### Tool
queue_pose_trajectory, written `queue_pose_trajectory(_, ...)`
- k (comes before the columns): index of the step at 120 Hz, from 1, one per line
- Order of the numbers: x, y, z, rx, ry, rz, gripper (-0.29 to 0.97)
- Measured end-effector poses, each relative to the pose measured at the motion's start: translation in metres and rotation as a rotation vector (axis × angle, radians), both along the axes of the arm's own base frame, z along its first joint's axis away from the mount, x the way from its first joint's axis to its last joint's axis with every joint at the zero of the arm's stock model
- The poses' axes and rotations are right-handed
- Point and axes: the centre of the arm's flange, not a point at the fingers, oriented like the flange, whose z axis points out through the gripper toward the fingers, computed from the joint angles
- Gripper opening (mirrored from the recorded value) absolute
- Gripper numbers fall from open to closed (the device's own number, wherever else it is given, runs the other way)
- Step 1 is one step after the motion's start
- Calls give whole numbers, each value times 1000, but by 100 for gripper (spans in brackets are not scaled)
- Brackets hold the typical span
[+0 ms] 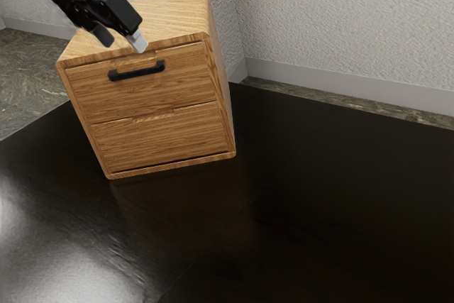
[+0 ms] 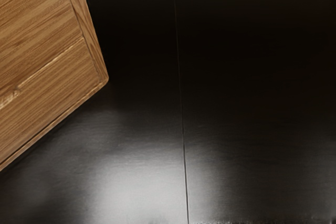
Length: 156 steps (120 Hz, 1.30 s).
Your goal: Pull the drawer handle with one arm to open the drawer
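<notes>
A light wooden cabinet (image 1: 152,97) stands on the dark glossy floor, with two drawer fronts one above the other. The top drawer (image 1: 145,90) carries a black bar handle (image 1: 136,70) and sits flush with the cabinet's face. My black gripper (image 1: 122,39) hangs just above the cabinet's top front edge, a little above the handle and apart from it. Its fingers stand open with nothing between them. The wrist view looks down past the cabinet's lower front corner (image 2: 47,66) onto the floor.
The lower drawer (image 1: 162,136) has no visible handle. White textured walls with a baseboard (image 1: 340,79) run close behind the cabinet. Dark floor (image 1: 298,196) spreads out in front and toward the exterior view's right.
</notes>
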Motion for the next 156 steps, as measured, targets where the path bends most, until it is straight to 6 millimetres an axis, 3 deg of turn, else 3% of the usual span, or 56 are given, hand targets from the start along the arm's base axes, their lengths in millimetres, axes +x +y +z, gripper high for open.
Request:
queue_pose_trajectory(10,4,-25,-1,-5,3,-64,68)
queue_pose_trajectory(36,23,-57,-16,76,-3,-306,68)
queue_pose_trajectory(42,19,-76,-25,131,25,-393,68)
queue_pose_trajectory(52,-1,-128,-49,199,76,-565,68)
queue_pose_trajectory(58,-19,-137,-52,233,76,-621,68)
queue_pose_trajectory(74,-82,-132,-12,330,-17,-689,68)
queue_pose_trajectory(87,-99,-112,2,369,-40,-709,68)
queue_pose_trajectory(108,-102,-97,4,437,-28,-762,68)
queue_pose_trajectory(124,-94,-53,-2,474,-4,-749,68)
queue_pose_trajectory(156,-86,-3,-41,499,30,-779,68)
